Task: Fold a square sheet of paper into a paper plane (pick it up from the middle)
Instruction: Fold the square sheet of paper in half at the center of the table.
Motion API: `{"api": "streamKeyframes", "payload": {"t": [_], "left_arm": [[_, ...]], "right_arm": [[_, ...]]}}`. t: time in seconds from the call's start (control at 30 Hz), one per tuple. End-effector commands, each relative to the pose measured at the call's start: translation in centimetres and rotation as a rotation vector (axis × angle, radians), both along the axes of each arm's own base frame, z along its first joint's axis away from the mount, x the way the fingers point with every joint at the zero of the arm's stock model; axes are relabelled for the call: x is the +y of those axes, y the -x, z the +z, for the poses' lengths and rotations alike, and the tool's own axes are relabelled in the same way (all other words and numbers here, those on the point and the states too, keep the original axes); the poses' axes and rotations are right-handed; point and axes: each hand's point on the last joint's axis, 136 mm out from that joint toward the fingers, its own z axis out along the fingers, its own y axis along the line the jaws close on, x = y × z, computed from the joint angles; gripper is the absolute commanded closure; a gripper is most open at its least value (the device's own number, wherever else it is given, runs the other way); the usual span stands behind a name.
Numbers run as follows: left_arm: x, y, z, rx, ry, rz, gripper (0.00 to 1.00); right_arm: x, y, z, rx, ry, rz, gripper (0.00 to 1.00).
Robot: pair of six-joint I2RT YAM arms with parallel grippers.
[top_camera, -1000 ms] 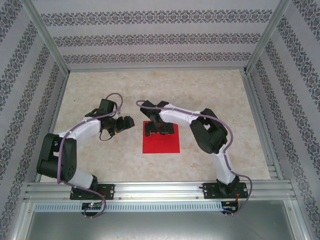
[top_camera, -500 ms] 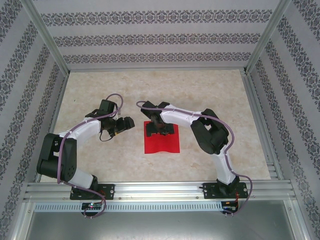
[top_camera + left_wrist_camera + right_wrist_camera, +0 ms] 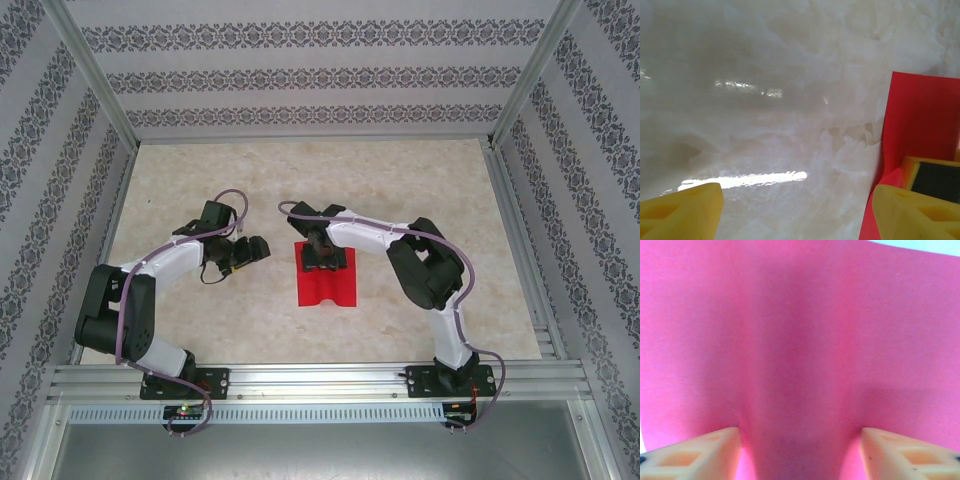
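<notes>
The square sheet of paper is bright red and lies mid-table, buckled into a raised ridge along its middle. My right gripper presses down on its far half. In the right wrist view both fingertips rest on the paper, still apart, with the hump rising between them. My left gripper hovers just left of the sheet, open and empty. In its wrist view the paper's edge curls up at the right, beside one right-gripper finger.
The marble tabletop is bare around the sheet. Patterned walls and aluminium posts enclose it on three sides. A metal rail with both arm bases runs along the near edge.
The right jaws have drawn together on the sheet, and the flat square has bunched into a narrower, ridged shape. The left gripper has barely moved.
</notes>
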Motion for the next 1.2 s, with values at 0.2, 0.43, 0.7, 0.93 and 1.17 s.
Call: {"api": "streamKeyframes", "payload": {"t": [0.2, 0.43, 0.7, 0.93, 1.17], "left_arm": [[-2.9, -0.6, 0.6, -0.034, 0.111, -0.018, 0.31], [-5.6, -1.8, 2.3, -0.113, 0.218, -0.030, 0.37], [-7.9, -2.0, 2.1, -0.132, 0.262, -0.042, 0.39], [-9.9, -1.5, 0.8, -0.109, 0.258, -0.062, 0.41], [-10.9, -1.0, 0.3, -0.107, 0.301, -0.068, 0.44]], "right_arm": [[4.9, -2.6, 6.7, -0.127, -0.444, -0.017, 0.64], [6.5, -2.9, 11.1, -0.157, -0.827, -0.003, 0.68], [3.7, -2.7, 4.9, -0.124, -0.628, -0.010, 0.61], [0.6, -2.9, 2.5, -0.159, -0.467, 0.013, 0.45], [0.0, -2.1, 2.8, -0.137, -0.513, 0.035, 0.38]]}}
